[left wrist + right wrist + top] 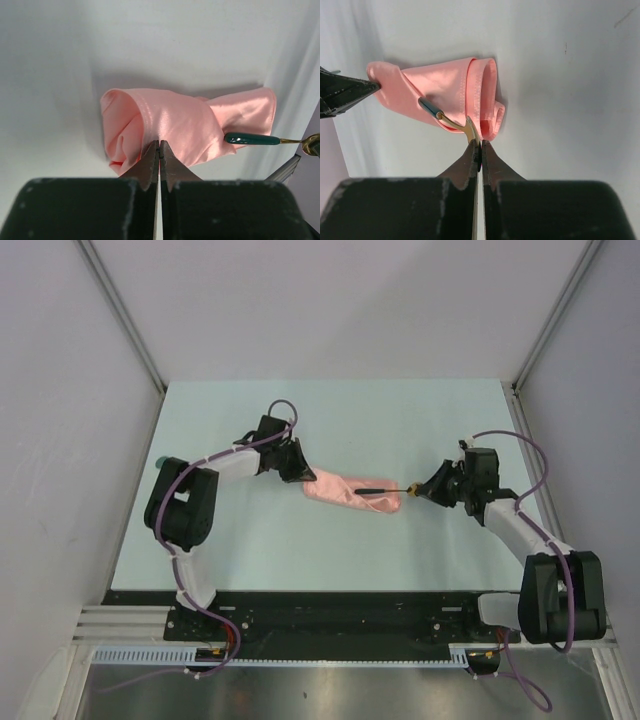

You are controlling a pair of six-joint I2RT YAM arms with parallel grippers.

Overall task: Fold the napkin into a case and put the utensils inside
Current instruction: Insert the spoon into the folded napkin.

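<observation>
The napkin (345, 492) lies mid-table as a narrow salmon-pink case, rolled and layered. My left gripper (300, 475) is at its left end. In the left wrist view the jaws are pressed together on a crease of the napkin (170, 122) at the left gripper's (159, 145) tips. My right gripper (420, 489) is at the case's right end, shut on the golden bowl of a spoon (380, 489). The right wrist view shows this gripper (479, 144) pinching the bowl, and the spoon's teal handle (427, 106) lies against the napkin (445, 82). I cannot tell whether the handle is tucked in.
The pale green table (400, 430) is walled by grey panels at the left, right and back. A black base plate (330, 610) with both arm bases runs along the near edge. The left gripper's dark fingertip (350, 90) shows at the left of the right wrist view.
</observation>
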